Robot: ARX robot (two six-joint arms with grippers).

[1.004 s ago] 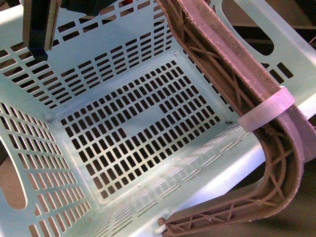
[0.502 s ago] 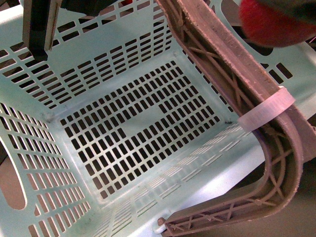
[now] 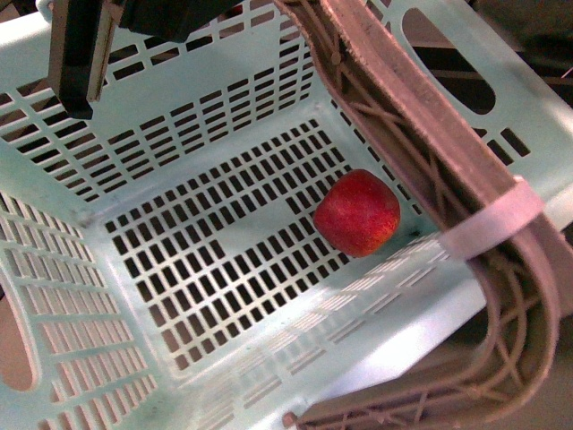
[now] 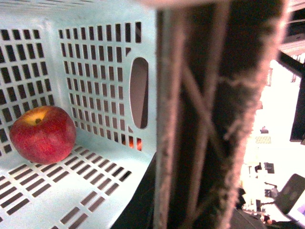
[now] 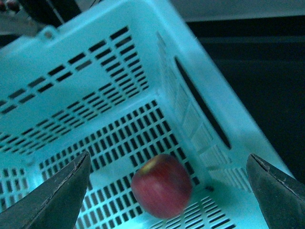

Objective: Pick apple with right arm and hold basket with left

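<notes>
Apple (image 3: 356, 213) lies free beneath the right hand (image 5: 167, 156), whose fingers (image 5: 57, 195) are spread wide and touch nothing. It rests on the slotted floor of the basket (image 3: 179, 116), in the corner below the brown handle (image 3: 421, 116). Left hand (image 3: 81, 58) is clamped on the brown handle. Best lift the right hand straight up, clear of the handle, with the basket held level.

Right tool (image 5: 167, 156) spread wide open, left tool (image 3: 79, 81) clamped
</notes>
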